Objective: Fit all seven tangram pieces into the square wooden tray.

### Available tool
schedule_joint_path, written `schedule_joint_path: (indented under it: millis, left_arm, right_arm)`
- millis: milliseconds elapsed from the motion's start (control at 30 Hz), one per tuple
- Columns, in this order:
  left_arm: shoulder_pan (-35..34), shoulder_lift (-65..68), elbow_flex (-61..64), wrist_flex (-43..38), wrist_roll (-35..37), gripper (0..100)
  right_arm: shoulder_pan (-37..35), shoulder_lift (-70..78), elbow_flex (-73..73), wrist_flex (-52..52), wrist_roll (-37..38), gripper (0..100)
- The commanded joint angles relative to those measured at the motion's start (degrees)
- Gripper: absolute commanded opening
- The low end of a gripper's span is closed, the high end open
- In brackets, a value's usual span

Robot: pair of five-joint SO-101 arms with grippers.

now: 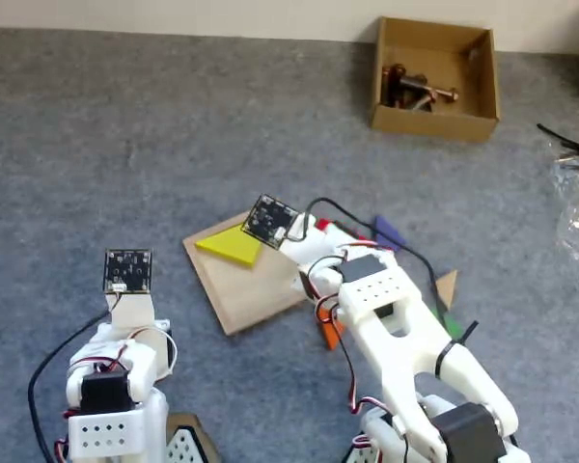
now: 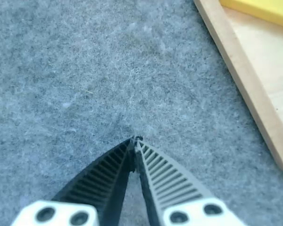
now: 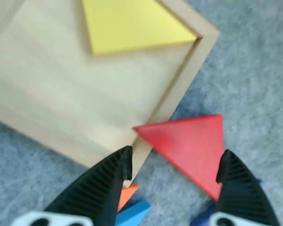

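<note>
1. The square wooden tray sits askew on the grey carpet, holding one yellow triangle.
2. The right claw gapes around the red triangle (corner at the tray's rim); closing could wedge it there.
3. The left claw rests closed, empty.

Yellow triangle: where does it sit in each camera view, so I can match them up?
High view: the yellow triangle lies inside the wooden tray, along its far rim.
Left wrist view: a strip of the yellow triangle shows just inside the tray rim.
Right wrist view: the yellow triangle has one tip tucked into a tray corner.
Shared landmark: the tray's raised rim beside the piece.
</note>
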Motion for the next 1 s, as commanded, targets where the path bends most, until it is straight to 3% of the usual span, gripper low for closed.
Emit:
schedule_joint_path:
  millis: [0,300,500,967]
  left_arm:
    - [-0.5,0.4,1.2,0.4,0.2,0]
    - [-0.5,0.4,1.2,0.4,0.2,0]
    - [-0.5,0.4,1.2,0.4,0.2,0]
    - [-0.5,0.4,1.2,0.4,0.2,0]
  right_arm:
    - [-1.1,-2.2,3.6,-6.1,0.6,27.6]
    - [1.9,-2.2,9.5,-16.3,0.4,27.3]
    - [2.3,-2.2,12.1,-20.9,0.7,19.2]
    - [2.3,-2.8,13.4,-22.0,0.5,18.7]
